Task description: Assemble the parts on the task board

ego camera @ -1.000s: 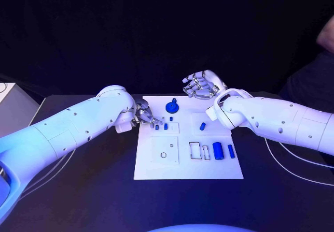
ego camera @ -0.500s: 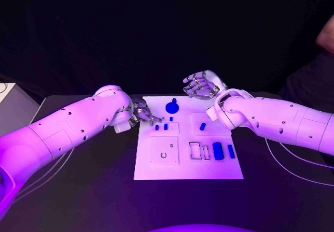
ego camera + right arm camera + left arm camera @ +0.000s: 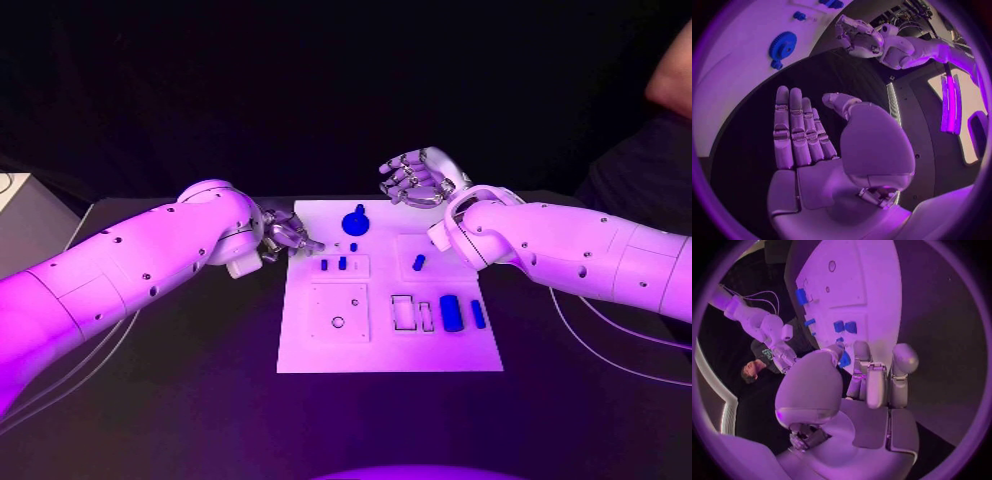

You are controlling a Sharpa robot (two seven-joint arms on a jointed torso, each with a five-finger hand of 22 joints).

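The left hand (image 3: 293, 238) hovers empty at the task board's (image 3: 389, 345) edge, while the right hand (image 3: 415, 178) floats wide open behind the board.

Black counter (image 3: 173, 400), matte and dark, spanning the whole foreground. Pale cables (image 3: 613, 335) lying in loose curves on the counter's right side. Thinner pale cable (image 3: 101, 352) trailing over the counter's left side. White box-like object (image 3: 26, 222) at the far left edge, just beside the counter's corner. Black backdrop (image 3: 289, 90) behind everything.
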